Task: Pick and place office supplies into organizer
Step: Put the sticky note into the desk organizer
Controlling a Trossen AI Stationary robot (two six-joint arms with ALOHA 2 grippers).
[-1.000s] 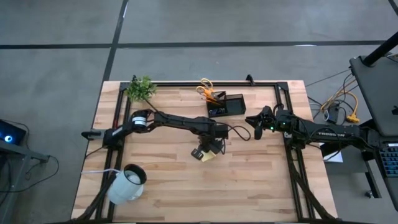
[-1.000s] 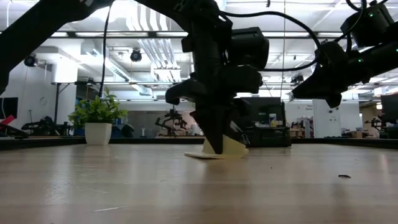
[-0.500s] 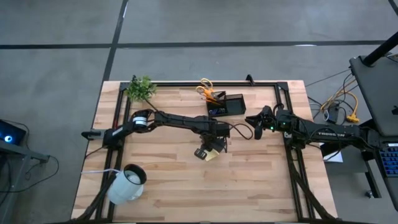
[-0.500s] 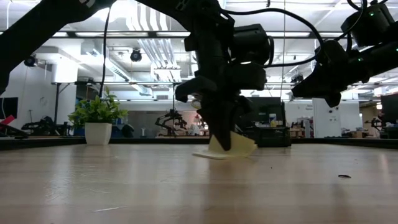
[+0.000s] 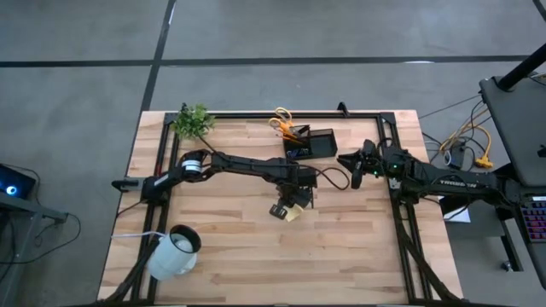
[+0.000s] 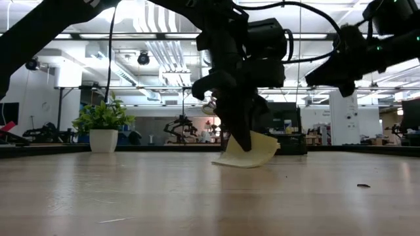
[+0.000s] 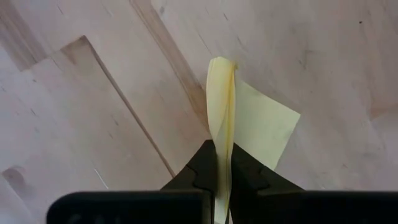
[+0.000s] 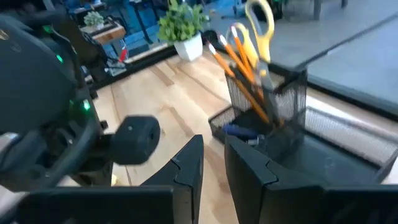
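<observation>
We are pinching the sticky-note pad (image 7: 225, 118) edge-on in the closed left tool (image 7: 222, 163), near the middle of the surface (image 5: 230, 247), its low corner seemingly just touching the wood. Our right tool (image 8: 211, 155) is hovering beside the organizer (image 5: 310, 143), fingers slightly parted, holding nothing.

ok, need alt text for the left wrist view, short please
The left hand, its two dark fingers shut, pinches a thin yellow sticky-note pad by its edge. The pad's pages fan apart, one square sheet spreading off to the side, over the pale wooden plank tabletop.
</observation>
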